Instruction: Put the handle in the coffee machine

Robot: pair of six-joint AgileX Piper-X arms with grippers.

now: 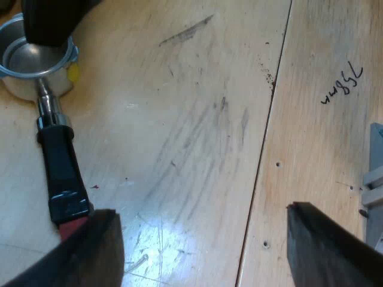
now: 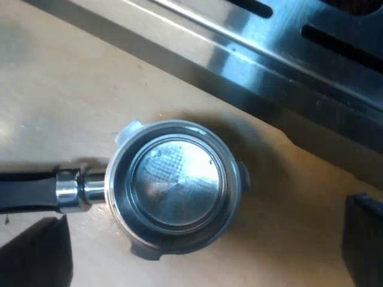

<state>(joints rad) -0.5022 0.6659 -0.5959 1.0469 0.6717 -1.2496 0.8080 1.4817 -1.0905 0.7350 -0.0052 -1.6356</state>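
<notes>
The metal holder (image 1: 36, 66) lies flat on the wooden table, its round basket empty and facing up. Its dark handle (image 1: 60, 167) runs from the basket to a red end (image 1: 70, 226), which sits just beside one finger (image 1: 90, 251) of my left gripper (image 1: 203, 251). That gripper hangs open over bare wood, holding nothing. My right gripper (image 2: 206, 251) hovers open straight above the holder's basket (image 2: 176, 179), one finger near the handle's metal neck (image 2: 78, 188). In the left wrist view a dark part of the right arm (image 1: 54, 21) covers the basket's rim.
The espresso machine's steel drip tray (image 2: 287, 54) with dark slots runs close beside the basket. A dark seam (image 1: 263, 137) crosses the table, with pen writing (image 1: 342, 84) beyond it and a grey fixture (image 1: 374, 185) at the table's edge.
</notes>
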